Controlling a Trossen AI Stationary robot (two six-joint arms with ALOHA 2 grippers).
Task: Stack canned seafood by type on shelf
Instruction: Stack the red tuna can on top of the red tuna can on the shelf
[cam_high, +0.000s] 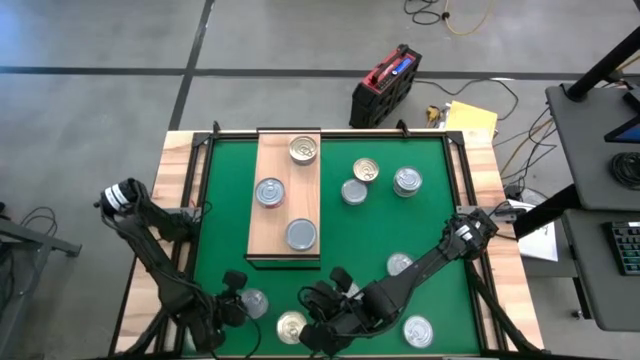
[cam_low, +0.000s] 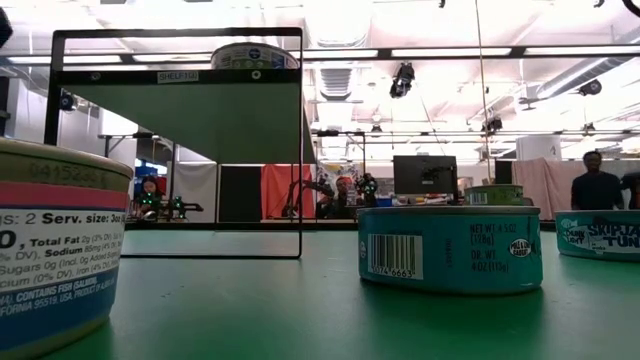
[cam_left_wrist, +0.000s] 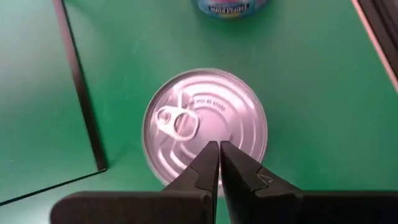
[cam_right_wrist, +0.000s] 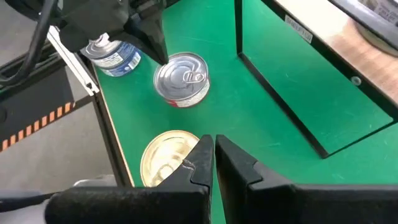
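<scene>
left gripper (cam_left_wrist: 219, 149) hangs over a silver-lidded can (cam_high: 252, 302) at the near edge of the green mat (cam_high: 425, 220), fingers pinched together, holding nothing. the shelf (cam_high: 288, 160) carries three cans (cam_high: 270, 191) spread singly, none stacked. right gripper (cam_right_wrist: 214, 144), also pinched shut and empty, sits just past a gold-lidded can (cam_high: 291, 326). further right, about five cans (cam_high: 406, 181) lie loose on the mat, so most of the sorting looks undone.
</scene>
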